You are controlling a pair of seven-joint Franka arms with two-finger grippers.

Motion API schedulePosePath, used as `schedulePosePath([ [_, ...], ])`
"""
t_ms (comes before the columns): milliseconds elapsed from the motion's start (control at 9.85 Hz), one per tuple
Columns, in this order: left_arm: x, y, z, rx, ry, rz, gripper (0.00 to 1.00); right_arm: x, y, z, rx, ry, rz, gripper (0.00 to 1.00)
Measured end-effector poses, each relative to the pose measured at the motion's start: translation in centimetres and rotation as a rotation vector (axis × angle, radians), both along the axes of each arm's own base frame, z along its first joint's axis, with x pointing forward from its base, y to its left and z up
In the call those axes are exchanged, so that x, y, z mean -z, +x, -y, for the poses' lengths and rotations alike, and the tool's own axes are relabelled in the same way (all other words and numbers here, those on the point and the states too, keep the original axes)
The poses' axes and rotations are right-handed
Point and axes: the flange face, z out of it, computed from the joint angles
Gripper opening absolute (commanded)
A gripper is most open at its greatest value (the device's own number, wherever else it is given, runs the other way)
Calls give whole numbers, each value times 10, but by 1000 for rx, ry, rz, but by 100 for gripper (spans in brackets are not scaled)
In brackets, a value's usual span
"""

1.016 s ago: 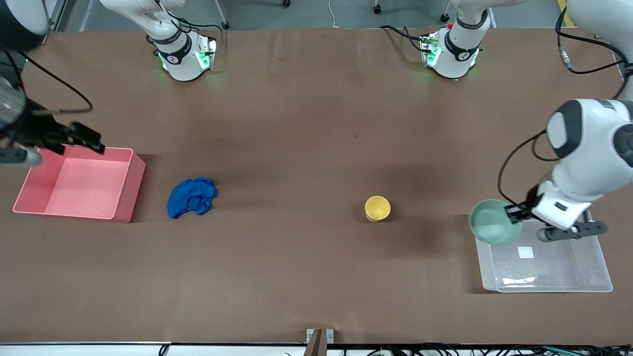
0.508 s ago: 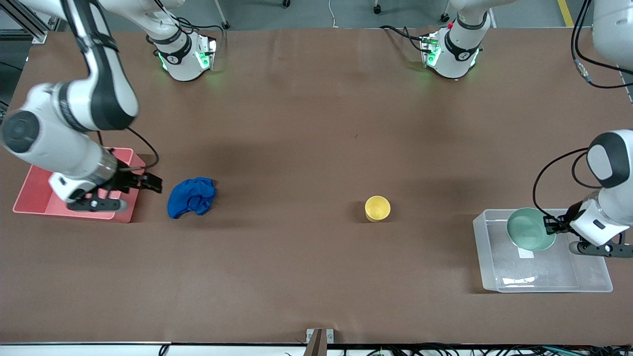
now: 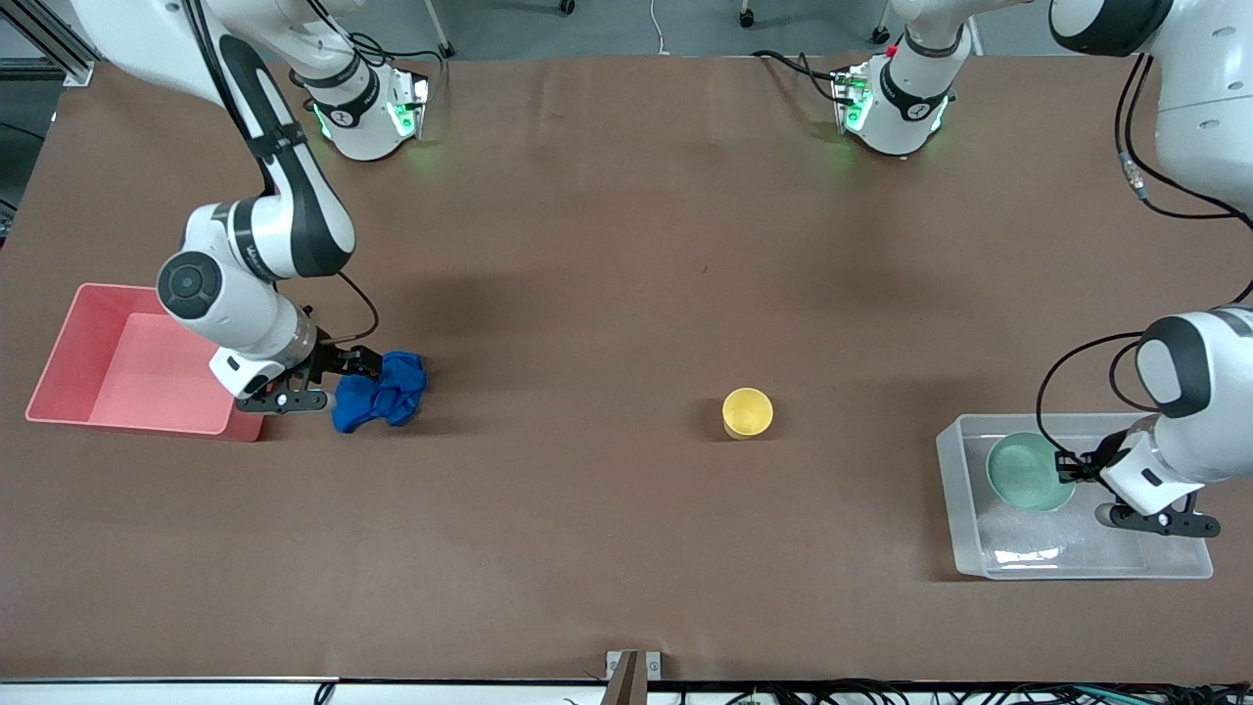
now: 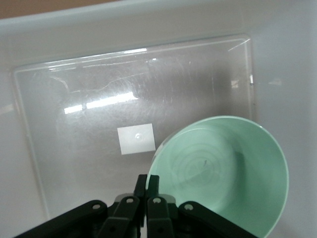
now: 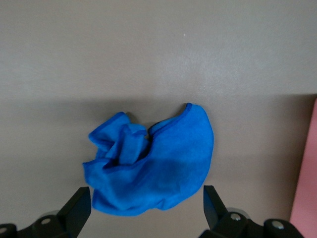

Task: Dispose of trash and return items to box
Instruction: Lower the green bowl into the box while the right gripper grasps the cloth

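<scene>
the left tool (image 3: 1065, 468) hangs over the clear box (image 3: 1175, 566), its fingers (image 4: 147, 184) pressed together on the rim of the pale green bowl (image 3: 1023, 472). the bowl sits tilted inside the box, toward the end of it farther from the front camera, and whether it touches the floor of the box cannot be told. in the left wrist view the bowl (image 4: 225, 171) shows its hollow, just beside the small white label (image 4: 135, 139) on the box floor. the box (image 4: 59, 74) stands on the brown tabletop (image 3: 607, 274) at the left arm's end.

the right tool (image 3: 364, 363) is low over the blue cloth (image 3: 382, 390), at the edge of the wad that lies toward the pink bin (image 3: 59, 343). its fingers (image 5: 78, 204) are spread wide, one to each side of the cloth (image 5: 158, 168) in the right wrist view, not pressing it. the cloth lies crumpled on the tabletop near the pink bin, at the right arm's end.

the yellow cup (image 3: 747, 412) stands upright on the tabletop between the cloth and the box, well apart from both.
</scene>
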Motion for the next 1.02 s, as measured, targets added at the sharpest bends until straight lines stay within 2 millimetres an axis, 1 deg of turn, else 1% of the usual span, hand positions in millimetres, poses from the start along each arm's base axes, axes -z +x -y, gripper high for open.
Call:
schedulePosePath([
  [102, 15, 1, -4, -6, -3, 8, 8, 18, -1, -1, -3, -4, -15, 93],
  [203, 27, 2, -7, -10, -5, 15, 34, 32, -2, -1, -6, -8, -28, 85],
  [305, 35, 2, -8, -11, -7, 20, 76, 45, -2, -1, -9, -10, -29, 54],
  [406, 36, 3, -8, -11, -7, 25, 100, 54, -2, -2, -13, -11, -26, 16],
  [508, 31, 6, -8, -11, -5, 35, 100, 59, -2, -4, -17, -11, -21, 6],
  [609, 22, 9, -9, -12, -3, 53, 100, 59, -1, -6, -19, -10, -15, 3],
  [711, 6, 12, -6, -8, -1, 68, 100, 58, -1, -6, -20, -9, -13, 2],
  [812, -17, 12, 3, -12, -6, 63, 100, 58, -1, -6, -20, -9, -12, 1],
  [914, -45, 9, 21, -33, -23, 36, 100, 58, -1, -6, -20, -9, -12, 1],
  [1016, -76, 3, 51, -72, -48, -2, 100, 58, -1, -6, -20, -10, -16, 1],
])
